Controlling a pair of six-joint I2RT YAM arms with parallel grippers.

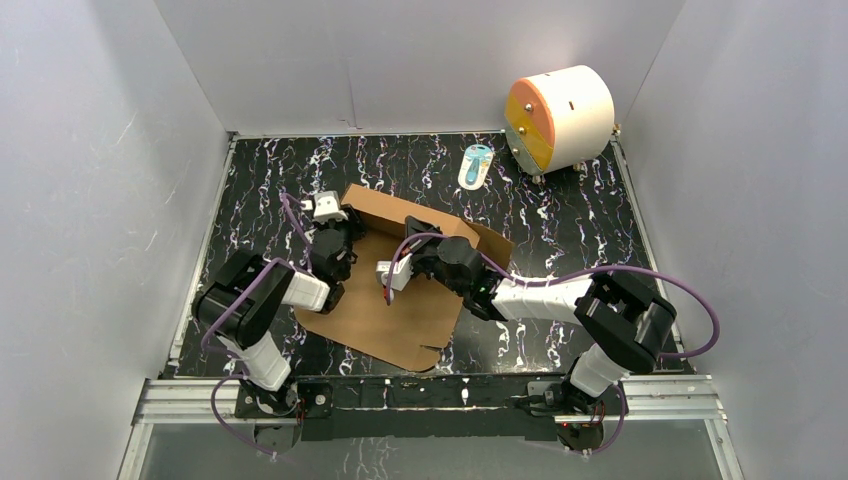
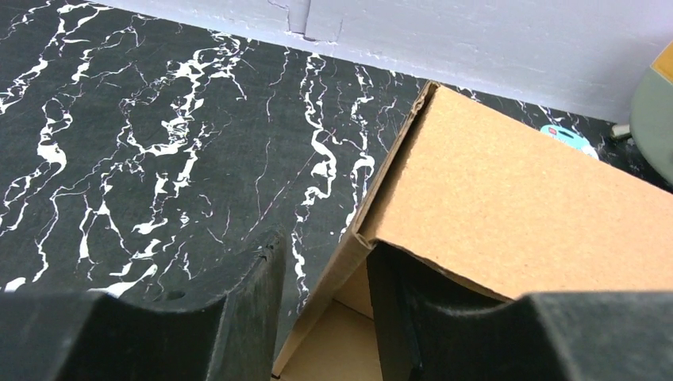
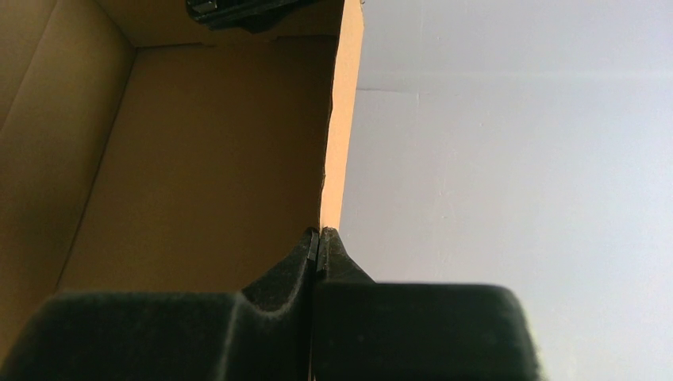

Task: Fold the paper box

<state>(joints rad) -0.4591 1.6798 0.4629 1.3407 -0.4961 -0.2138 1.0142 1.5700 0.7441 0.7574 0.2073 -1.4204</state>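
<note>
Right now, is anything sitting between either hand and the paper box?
Nothing visible. The right hand is shut on a raised panel edge of the paper box; the left hand, open, straddles a corner wall. The white-and-orange cylinder and small blue item sit at the back, apart.

Seen from above, the left arm and right arm cover much of the paper box, hiding the fingertips of the left gripper and right gripper. A teal-and-white item near the far edge of the counter is too small to identify. In the right wrist view, a dark object is cropped by the top edge.
</note>
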